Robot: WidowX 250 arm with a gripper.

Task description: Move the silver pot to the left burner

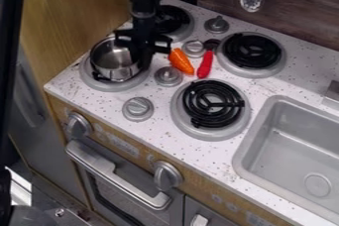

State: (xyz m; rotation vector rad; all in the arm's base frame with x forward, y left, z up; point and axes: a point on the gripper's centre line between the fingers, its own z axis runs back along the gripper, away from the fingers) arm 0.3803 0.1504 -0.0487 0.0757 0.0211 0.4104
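1. Silver pot (111,62): located over the burner at the near left of the stove (118,85), inside the metal ring's outline, with a bit of black coil showing beside its base. Opening faces up; shiny metal wall and floor visible within. Full seating on the coil cannot be confirmed.
2. Claw (140,61): hangs at the pot's right side, partly covering the rim. Whether it grasps the pot or is released cannot be told.
3. Sink (245,145): grey basin set into the right of the speckled white desk (159,128). Contains a round drain (317,184) in its floor.
4. Orange toy carrot (179,61): lies on the desk between the pot and the red-handled utensil (205,65), just beside the latter.
5. Remaining burners: black coils at the near middle (213,102), far right (252,50) and far left (172,18), the last partly behind the arm.
6. Oven (129,195): below the desk, door closed; contents cannot be inspected.
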